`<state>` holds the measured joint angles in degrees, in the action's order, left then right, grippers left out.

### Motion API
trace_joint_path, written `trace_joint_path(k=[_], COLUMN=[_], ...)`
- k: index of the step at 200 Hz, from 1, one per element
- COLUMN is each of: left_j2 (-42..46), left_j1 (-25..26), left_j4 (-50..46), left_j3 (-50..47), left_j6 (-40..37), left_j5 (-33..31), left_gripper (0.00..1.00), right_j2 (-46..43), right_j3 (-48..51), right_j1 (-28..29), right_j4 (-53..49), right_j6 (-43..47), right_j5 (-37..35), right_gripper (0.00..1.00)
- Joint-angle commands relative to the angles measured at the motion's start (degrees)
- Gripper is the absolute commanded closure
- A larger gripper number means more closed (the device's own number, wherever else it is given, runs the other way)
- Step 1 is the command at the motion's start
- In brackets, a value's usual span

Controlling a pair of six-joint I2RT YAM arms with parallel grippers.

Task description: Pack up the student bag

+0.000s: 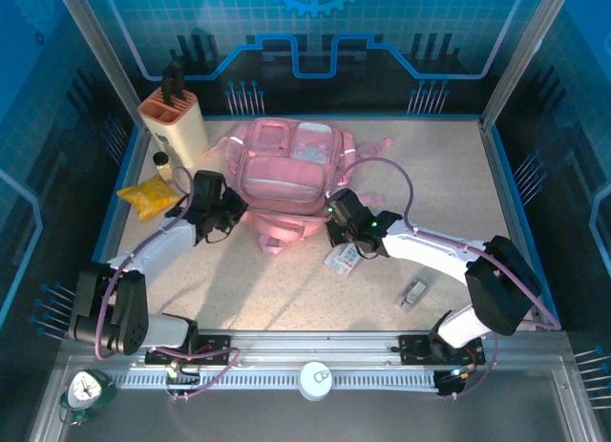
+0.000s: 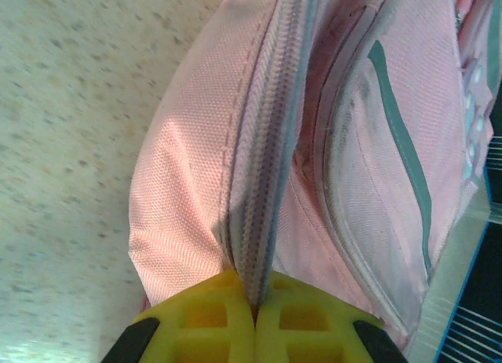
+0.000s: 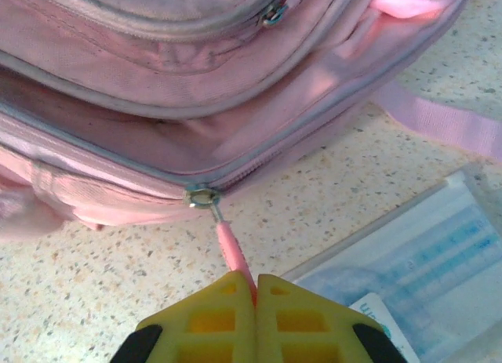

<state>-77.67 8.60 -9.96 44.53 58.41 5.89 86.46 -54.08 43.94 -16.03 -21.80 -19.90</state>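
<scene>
The student bag (image 1: 286, 170) lies toward the back of the counter (image 1: 430, 194). The left claw (image 2: 255, 304) pinches its zip seam, and the right claw (image 3: 256, 288) is clenched on the pink zip pull (image 3: 232, 252). A clear packet (image 3: 423, 277) lies just beside the right claw. A yellow pouch (image 1: 148, 196) and a beige holder (image 1: 174, 125) sit to the bag's left.

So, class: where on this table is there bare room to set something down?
Free: right of the student bag to the wall, and the near middle between left arm and right arm. Crowded: back left, around the yellow packet.

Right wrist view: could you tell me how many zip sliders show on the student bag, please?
2. The lower slider, its pink pull pinched in the right gripper; the upper slider on a pocket zip at the top. Others may be hidden.
</scene>
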Motion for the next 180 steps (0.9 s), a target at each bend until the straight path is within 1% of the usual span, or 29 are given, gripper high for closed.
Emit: trace_joint_path(k=[1, 3, 6, 12, 15, 18, 26, 36, 44, 51, 59, 71, 81, 91, 107, 125, 137, 157, 167, 180], left_j2=[0.2, 0.0, -0.1, -0.1, 0.1, 0.6, 2.6, 6.2, 9.4, 11.6, 13.1, 13.2, 11.5, 8.1, 1.7, -4.4, -8.0, -12.2, -12.8, -13.2], left_j1=[-2.8, -2.9, -3.0, -3.1, -3.1, -3.0, -2.5, -0.7, 2.2, 5.7, 9.8, 15.2, 19.3, 22.1, 25.4, 27.2, 27.9, 27.8, 27.8, 27.6], left_j4=[-2.2, -2.5, -3.5, -6.0, -6.8, -7.2, -6.7, -4.3, -1.9, -0.8, 1.1, 4.3, 6.2, 8.1, 8.2, 10.1, 7.6, 6.2, 6.7, 5.8], left_j3=[3.8, 4.2, 4.8, 5.8, 6.1, 6.1, 4.5, 0.9, -2.6, -5.2, -7.6, -9.7, -9.5, -7.8, -3.1, 0.4, 3.1, 4.0, 3.4, 3.1], left_j6=[-7.6, -8.0, -8.4, -8.7, -8.6, -8.6, -7.3, -2.7, 1.8, 6.1, 11.5, 18.1, 22.0, 24.2, 27.1, 30.2, 31.5, 35.0, 34.8, 34.9], left_j5=[2.5, 2.5, 2.5, 1.9, 1.7, 1.5, 1.7, 1.7, 0.5, -1.8, -3.9, -6.0, -8.1, -8.7, -9.6, -10.6, -11.3, -11.9, -13.8, -14.3], left_gripper=[1.0, 0.99, 0.95, 0.84, 0.77, 0.71, 0.63, 0.52, 0.46, 0.41, 0.39, 0.31, 0.26, 0.23, 0.19, 0.17, 0.17, 0.24, 0.29, 0.35], right_j2=[-0.4, -0.2, 0.0, 0.3, 0.5, 0.6, 1.0, 1.4, 1.9, 2.4, 3.0, 3.6, 3.9, 4.4, 5.2, 5.5, 6.6, 8.1, 8.5, 9.6], right_j3=[-0.2, -0.4, -0.6, -1.3, -1.6, -1.8, -2.1, -1.8, -1.2, -1.1, -1.3, -1.0, -0.4, -0.1, -0.6, -0.1, -0.5, -0.5, -0.5, -1.0], right_j1=[1.4, 1.5, 1.8, 2.2, 2.5, 2.7, 2.7, 2.2, 1.8, 1.7, 1.9, 1.8, 1.3, 0.8, 0.5, 0.4, -0.2, -1.6, -2.0, -2.2], right_j4=[-1.5, -1.2, -1.0, -0.5, -0.3, -0.3, 0.2, 1.3, 2.5, 2.8, 2.5, 2.8, 4.0, 4.6, 4.6, 6.5, 6.8, 8.7, 9.9, 10.4], right_j6=[1.3, 1.3, 1.3, 1.5, 1.6, 1.5, 1.3, 0.4, -0.1, -0.1, 0.2, 0.4, 0.3, 0.4, 0.8, 1.5, 1.6, 1.1, 1.1, 1.4], right_j5=[1.6, 2.0, 2.6, 3.4, 3.6, 3.8, 4.8, 7.8, 10.0, 10.2, 9.6, 9.5, 10.6, 11.3, 11.5, 11.7, 12.1, 15.1, 16.0, 16.5], right_gripper=[1.0, 1.0, 1.0, 1.0, 1.0, 1.0, 1.0, 1.0, 1.0, 1.0, 1.0, 1.0, 1.0, 1.0, 1.0, 1.0, 1.0, 1.0, 1.0, 1.0])
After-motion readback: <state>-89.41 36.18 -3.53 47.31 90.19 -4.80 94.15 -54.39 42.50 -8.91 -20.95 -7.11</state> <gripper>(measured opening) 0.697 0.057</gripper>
